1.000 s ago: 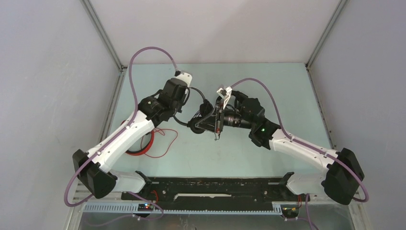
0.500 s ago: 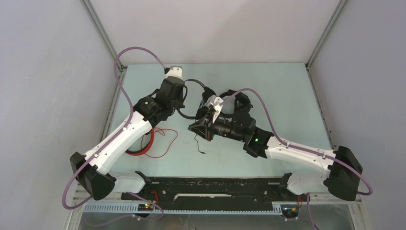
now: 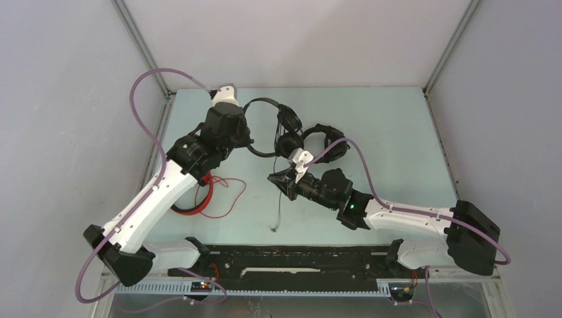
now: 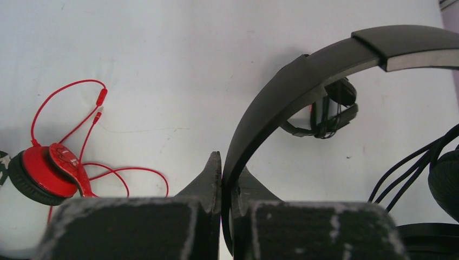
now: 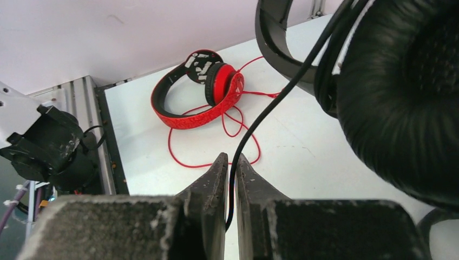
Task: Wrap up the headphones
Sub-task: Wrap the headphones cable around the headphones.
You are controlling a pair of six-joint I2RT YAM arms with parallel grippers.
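Held set: slim black headset (image 3: 289, 122), lifted off the table (image 3: 397, 132) toward the far-left of centre, band arching up, cups hanging.
L grip: left gripper (image 4: 224, 165) pressed together on the headband, clamping it edge-on between the fingers.
Cable: black cable (image 5: 289, 84) runs from the cup down into the right gripper (image 5: 231, 165). Its loose tail trails toward the near edge and swings above the table.
R grip: fingers pinching the cable, a thin slit between them with nothing else in it.
Change: 1 s ago both grippers sat bunched mid-table w/ the headset between them. Since then the L arm has carried the set up, and the R arm has dropped back toward the near side, along the cable.
Meaning: prob. the cable is being drawn out straight, so winding can go on. Several turns are visible round the headset already.
Count: 3 headsets, 2 black and 1 red. 1 is in hand and 2 are on the table.
Others: bulkier black headset (image 3: 326, 140) lies just beyond the R wrist. Red headset (image 5: 219, 84) is by the L arm, its red cord loose and tangled.
Arms: 2, both busy.
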